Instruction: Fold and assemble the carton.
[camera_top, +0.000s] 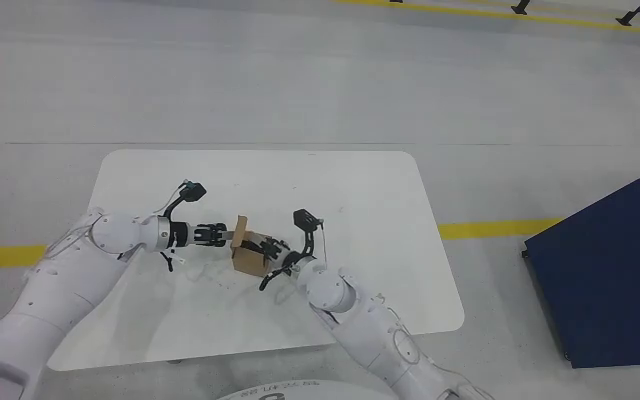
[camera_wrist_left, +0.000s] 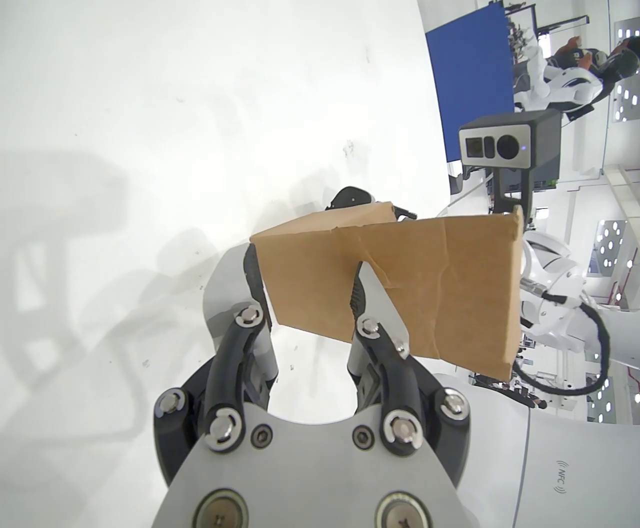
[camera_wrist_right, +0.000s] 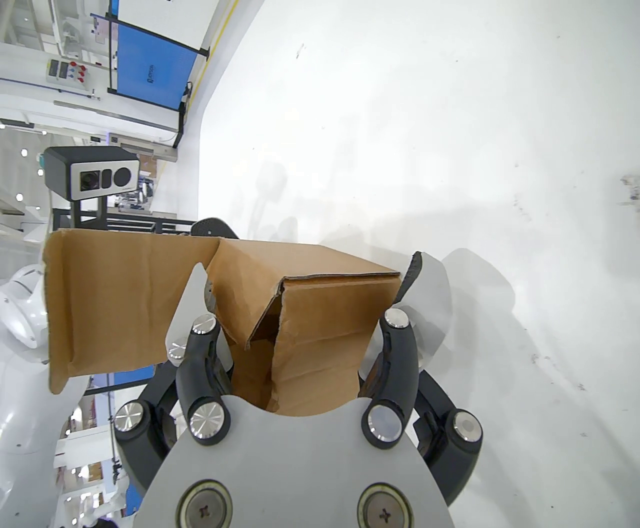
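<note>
A small brown carton (camera_top: 248, 255) is held just above the white table (camera_top: 350, 190), between the two arms. My left gripper (camera_top: 226, 236) comes in from the left, and its fingers clamp one end of the carton (camera_wrist_left: 440, 290); one white pad (camera_wrist_left: 372, 290) lies on the crease where a wide flap stands out sideways. My right gripper (camera_top: 272, 262) is opening around the opposite end, with the carton (camera_wrist_right: 320, 310) pushed deep between its fingers (camera_wrist_right: 202, 285). That end's small flaps are partly folded inward, leaving a gap. In the left wrist view the carton hides most of the right gripper.
The table has bare room all round the carton, with a few dark marks (camera_wrist_right: 630, 185). A dark blue panel (camera_top: 600, 270) stands on the floor to the table's right. Yellow floor tape (camera_top: 500, 228) runs behind it.
</note>
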